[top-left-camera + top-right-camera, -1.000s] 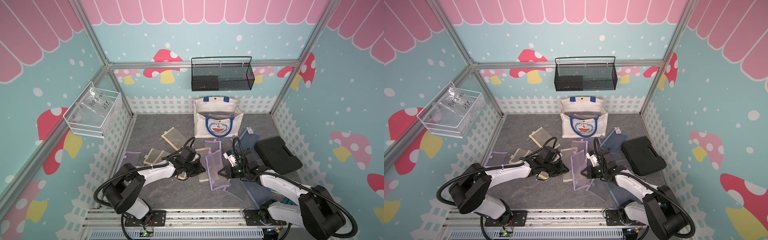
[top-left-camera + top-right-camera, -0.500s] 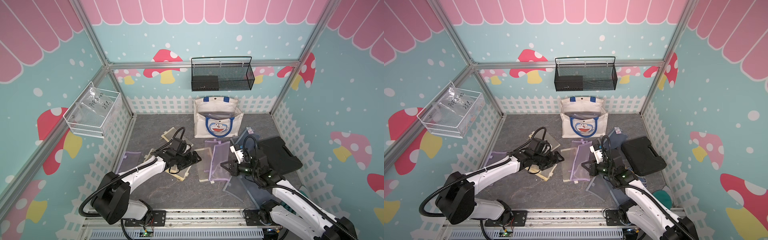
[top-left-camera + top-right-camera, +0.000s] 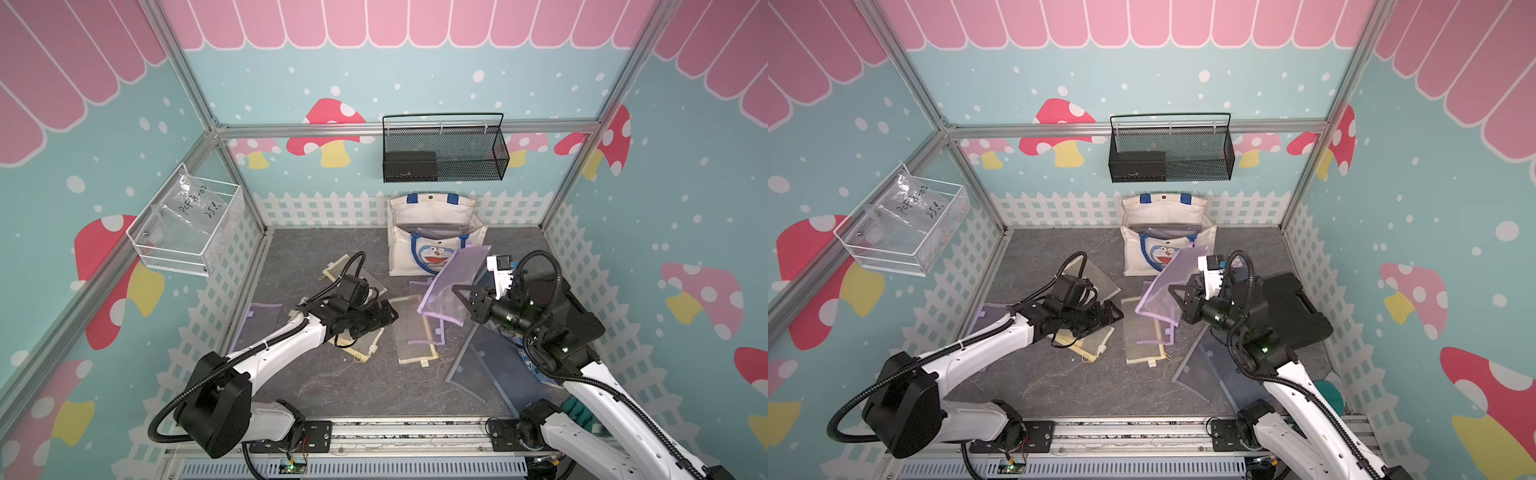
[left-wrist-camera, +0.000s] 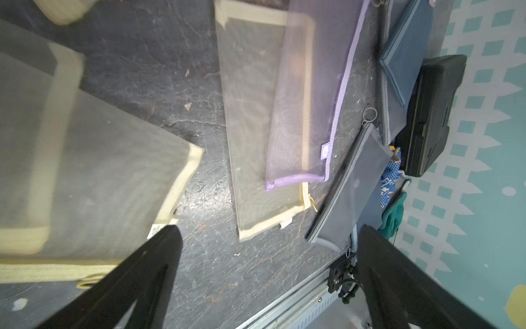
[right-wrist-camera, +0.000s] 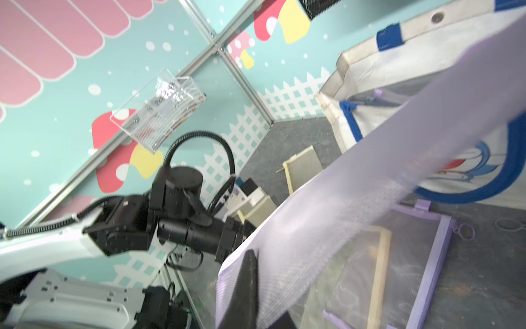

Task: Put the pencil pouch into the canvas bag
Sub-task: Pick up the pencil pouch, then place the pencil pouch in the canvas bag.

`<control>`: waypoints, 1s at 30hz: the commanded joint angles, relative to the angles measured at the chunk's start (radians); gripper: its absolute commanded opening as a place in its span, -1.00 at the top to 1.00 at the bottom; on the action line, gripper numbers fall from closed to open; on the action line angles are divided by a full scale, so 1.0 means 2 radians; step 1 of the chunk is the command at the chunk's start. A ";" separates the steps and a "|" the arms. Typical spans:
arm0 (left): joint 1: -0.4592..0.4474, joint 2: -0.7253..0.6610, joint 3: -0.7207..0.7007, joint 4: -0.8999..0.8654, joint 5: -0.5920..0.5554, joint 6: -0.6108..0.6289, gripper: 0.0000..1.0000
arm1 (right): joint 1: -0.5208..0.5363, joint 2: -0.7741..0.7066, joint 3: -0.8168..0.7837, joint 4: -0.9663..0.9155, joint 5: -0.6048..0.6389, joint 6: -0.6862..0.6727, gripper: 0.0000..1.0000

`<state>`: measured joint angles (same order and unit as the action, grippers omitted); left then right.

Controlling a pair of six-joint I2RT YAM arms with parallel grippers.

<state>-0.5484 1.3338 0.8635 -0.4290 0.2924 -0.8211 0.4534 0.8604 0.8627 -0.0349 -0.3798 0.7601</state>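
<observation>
**Purple pouch heading for the bag**

The purple pencil pouch (image 3: 453, 286) is hanging tilted in the air, just near of the canvas bag (image 3: 434, 232), its far end angling toward the bag's mouth. The right gripper (image 3: 467, 297) is pinching its near edge, jaws closed. The left gripper (image 3: 384, 318) is spreading wide, empty, over floor pouches.

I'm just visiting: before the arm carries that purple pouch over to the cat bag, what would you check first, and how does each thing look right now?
1. Right claw shut on the purple pouch: ok, pinched at one edge.
2. Pouch lifted off the floor: ok, it hangs tilted above the other pouches.
3. Canvas bag upright with its mouth open: ok.
4. Room inside the bag: cannot tell; something already lies in it.
5. Left claw open and holding nothing: ok.
6. Left arm away from the path to the bag: ok, it sits low over the yellow-edged pouch.
</observation>
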 commanded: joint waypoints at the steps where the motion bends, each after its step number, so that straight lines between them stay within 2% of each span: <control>1: 0.000 -0.015 -0.010 -0.004 -0.025 0.009 -0.92 | 0.003 0.040 0.058 -0.012 0.071 0.060 1.00; 5: 0.000 -0.025 -0.014 0.000 -0.032 0.008 -0.92 | 0.003 0.099 0.116 0.010 0.109 0.108 1.00; 8: -0.001 -0.033 -0.016 0.003 -0.038 0.008 -0.92 | 0.003 0.143 0.157 0.014 0.147 0.119 1.00; 11: 0.000 -0.041 -0.016 0.002 -0.039 0.010 -0.91 | 0.003 0.180 0.171 0.054 0.181 0.155 1.00; 17: 0.000 -0.049 -0.015 -0.009 -0.046 0.026 -0.91 | 0.003 0.294 0.253 0.078 0.205 0.214 1.00; 30: 0.001 -0.046 -0.001 -0.018 -0.050 0.042 -0.92 | 0.003 0.446 0.346 0.081 0.279 0.255 1.00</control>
<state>-0.5495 1.2507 0.8421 -0.4397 0.2119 -0.7609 0.4534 1.7164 1.4906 0.0975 0.1207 1.2301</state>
